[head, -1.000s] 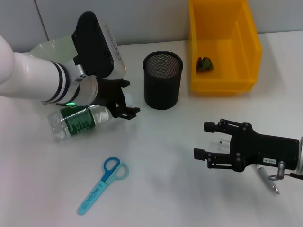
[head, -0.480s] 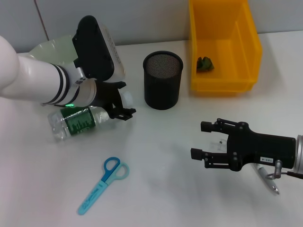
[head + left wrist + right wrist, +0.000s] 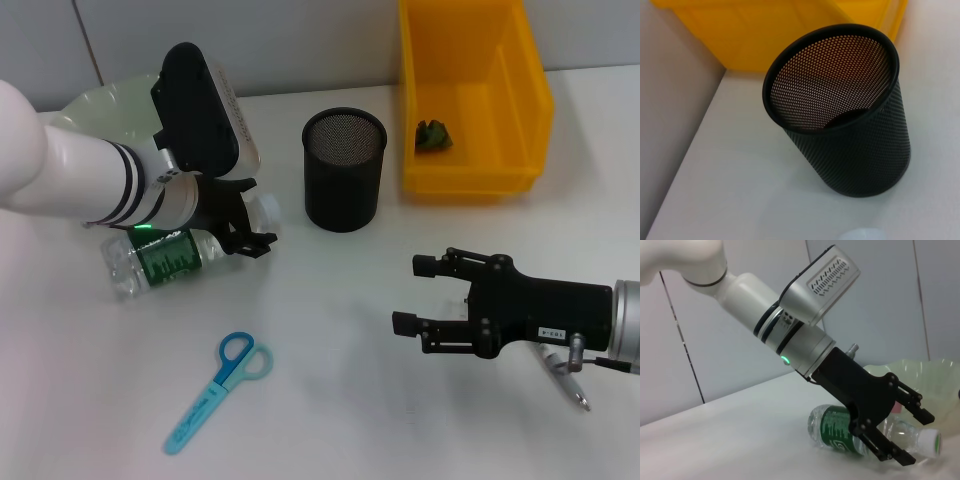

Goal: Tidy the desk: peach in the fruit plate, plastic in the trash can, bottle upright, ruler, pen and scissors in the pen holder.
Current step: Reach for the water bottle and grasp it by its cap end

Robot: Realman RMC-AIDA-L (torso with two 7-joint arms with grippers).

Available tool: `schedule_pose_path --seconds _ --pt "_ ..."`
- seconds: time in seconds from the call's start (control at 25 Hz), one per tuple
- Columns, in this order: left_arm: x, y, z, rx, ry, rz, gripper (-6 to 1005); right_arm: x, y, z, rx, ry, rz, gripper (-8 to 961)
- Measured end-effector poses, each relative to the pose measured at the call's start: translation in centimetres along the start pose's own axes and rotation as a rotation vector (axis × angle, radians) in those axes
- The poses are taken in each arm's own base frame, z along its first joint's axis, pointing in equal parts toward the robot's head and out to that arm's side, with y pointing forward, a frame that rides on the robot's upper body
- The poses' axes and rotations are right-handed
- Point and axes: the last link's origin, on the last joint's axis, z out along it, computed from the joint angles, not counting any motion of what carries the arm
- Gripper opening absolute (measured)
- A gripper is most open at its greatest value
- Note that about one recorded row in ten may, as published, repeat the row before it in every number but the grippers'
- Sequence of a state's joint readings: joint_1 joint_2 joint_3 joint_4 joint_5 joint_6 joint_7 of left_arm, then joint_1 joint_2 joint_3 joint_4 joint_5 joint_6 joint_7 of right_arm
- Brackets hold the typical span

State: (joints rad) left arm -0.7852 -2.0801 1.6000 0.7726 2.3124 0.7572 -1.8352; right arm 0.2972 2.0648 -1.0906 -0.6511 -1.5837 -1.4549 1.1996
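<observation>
The bottle lies flat near the worktop's left edge, its neck between the left gripper's spread fingers; the right gripper hovers apart, also spread.

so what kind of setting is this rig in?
Looks like a staged desk-tidying bench, probably a lab: a plain white table against a grey panelled wall, with a mesh pen holder, blue scissors, a lying water bottle and a yellow bin laid out as props.
</observation>
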Motion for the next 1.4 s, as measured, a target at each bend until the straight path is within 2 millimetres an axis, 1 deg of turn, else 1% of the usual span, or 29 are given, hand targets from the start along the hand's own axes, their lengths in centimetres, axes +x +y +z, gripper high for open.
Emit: schedule_pose_path --seconds 0.76,1.4 --pt "-0.7 0.5 0.3 -0.03 -0.037 0.015 771 -0.1 0.0 0.8 -0.014 0.012 -0.009 842" --pt "-0.3 1.7 -0.1 -0.085 -0.038 0.049 769 -0.1 0.0 0.8 -0.015 0.012 -0.006 843"
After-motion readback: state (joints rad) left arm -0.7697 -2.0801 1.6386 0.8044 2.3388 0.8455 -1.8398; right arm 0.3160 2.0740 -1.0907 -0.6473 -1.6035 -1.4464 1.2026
